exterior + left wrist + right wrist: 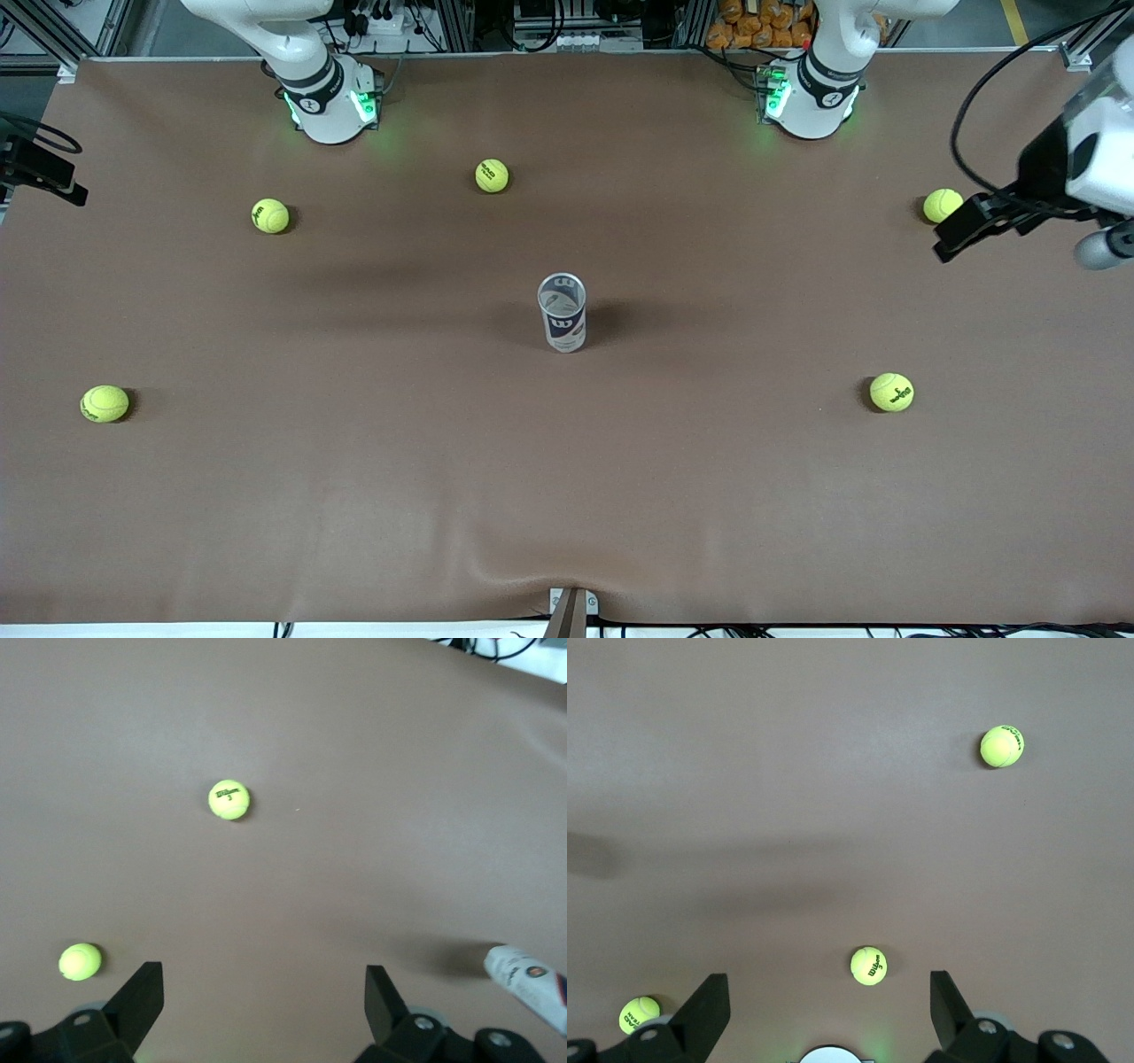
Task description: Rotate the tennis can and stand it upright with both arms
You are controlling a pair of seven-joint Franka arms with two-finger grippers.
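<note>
The tennis can (562,312) stands upright at the middle of the table, open silvery rim up, navy band with a white "W" facing the front camera. Its edge also shows in the left wrist view (530,981). My left gripper (946,239) is open and empty, raised over the left arm's end of the table, well apart from the can; it also shows in the left wrist view (264,968). My right gripper (828,977) is open and empty, high at the right arm's end of the table, and at the edge of the front view.
Several yellow-green tennis balls lie around: two near the right arm's base (270,215) (492,175), one near the left gripper (941,206), two nearer the front camera (104,403) (891,392). My right gripper (40,168) juts in at the table's edge.
</note>
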